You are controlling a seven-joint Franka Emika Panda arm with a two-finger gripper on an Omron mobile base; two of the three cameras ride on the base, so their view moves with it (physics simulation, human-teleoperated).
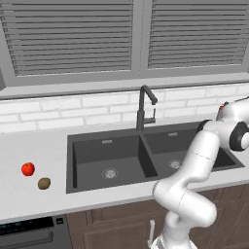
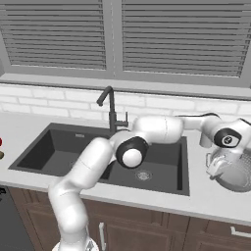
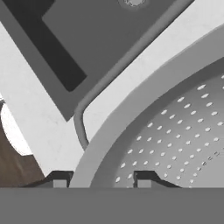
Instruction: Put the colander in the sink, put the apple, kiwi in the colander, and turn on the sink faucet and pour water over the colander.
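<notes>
The colander (image 2: 238, 175) sits on the counter to the right of the sink (image 2: 49, 147), seen close up in the hand view as a perforated bowl (image 3: 175, 131). My gripper (image 2: 213, 169) hangs at its left rim, open; in the hand view the gripper (image 3: 103, 180) has one fingertip outside the rim and one inside. The red apple (image 1: 27, 168) and the brown kiwi (image 1: 44, 183) lie side by side on the counter left of the sink (image 1: 107, 151). The faucet (image 1: 142, 109) stands behind the basin divider, its spout pointing forward over the divider.
My arm stretches across the right basin from the base. A small pale bottle (image 2: 204, 140) stands on the counter behind the colander. Brick backsplash and a shuttered window close the back. An appliance front (image 1: 29, 233) sits below the left counter.
</notes>
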